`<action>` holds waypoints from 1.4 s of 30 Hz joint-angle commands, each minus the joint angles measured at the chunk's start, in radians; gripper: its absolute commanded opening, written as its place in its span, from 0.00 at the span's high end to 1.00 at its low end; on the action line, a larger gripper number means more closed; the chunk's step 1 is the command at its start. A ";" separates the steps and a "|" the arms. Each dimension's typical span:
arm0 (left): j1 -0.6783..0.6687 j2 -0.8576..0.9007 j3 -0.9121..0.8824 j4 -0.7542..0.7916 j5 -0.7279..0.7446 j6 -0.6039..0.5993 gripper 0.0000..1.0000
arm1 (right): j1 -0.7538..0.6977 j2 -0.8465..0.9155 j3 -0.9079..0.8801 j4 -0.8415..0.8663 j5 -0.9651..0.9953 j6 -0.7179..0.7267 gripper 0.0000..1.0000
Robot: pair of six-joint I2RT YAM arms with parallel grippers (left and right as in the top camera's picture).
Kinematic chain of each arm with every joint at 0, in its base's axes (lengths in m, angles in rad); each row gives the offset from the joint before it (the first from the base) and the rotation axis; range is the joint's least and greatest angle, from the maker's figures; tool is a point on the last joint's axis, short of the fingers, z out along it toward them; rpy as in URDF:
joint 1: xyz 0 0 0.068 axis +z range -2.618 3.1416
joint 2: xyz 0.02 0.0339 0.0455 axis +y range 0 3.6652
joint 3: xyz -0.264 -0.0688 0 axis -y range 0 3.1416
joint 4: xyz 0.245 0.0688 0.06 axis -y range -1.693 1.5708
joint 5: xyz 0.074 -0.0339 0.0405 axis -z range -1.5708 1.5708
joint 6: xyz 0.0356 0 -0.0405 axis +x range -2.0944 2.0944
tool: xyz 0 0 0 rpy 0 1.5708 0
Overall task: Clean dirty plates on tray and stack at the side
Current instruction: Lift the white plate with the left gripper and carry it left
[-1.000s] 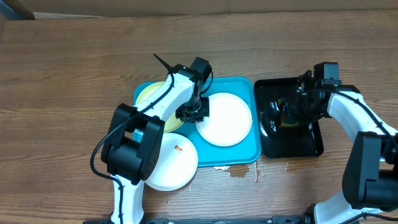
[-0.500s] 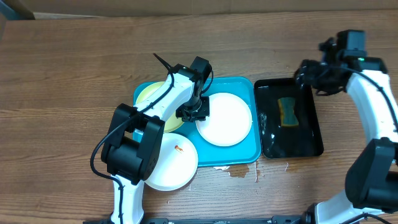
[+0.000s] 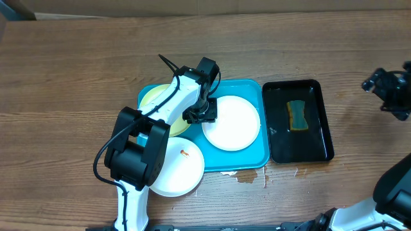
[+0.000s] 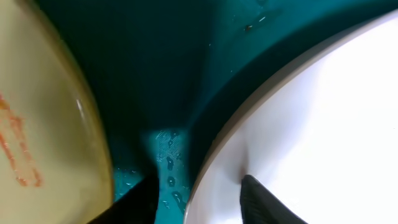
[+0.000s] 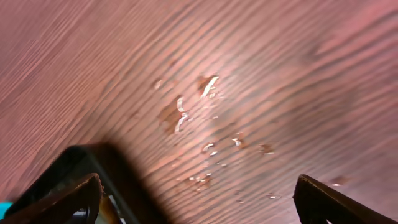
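While left tool (image 4: pixel 198 193) straddles white plate (image 4: pixel 323 124) rim unclenched, right tool (image 5: pixel 198 183) gapes, empty, beyond black tray (image 3: pixel 309 145).

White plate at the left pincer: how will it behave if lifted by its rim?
Probably stiff: the white plate lies flat with an even rim. Likely slippery: droplets sit on the tray beside it. Looks thin, so probably light, sliding easily if pushed.
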 commanded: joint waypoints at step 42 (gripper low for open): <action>-0.150 0.016 0.680 -0.319 -0.167 0.031 0.96 | -0.025 -0.008 0.010 0.003 0.001 0.003 0.00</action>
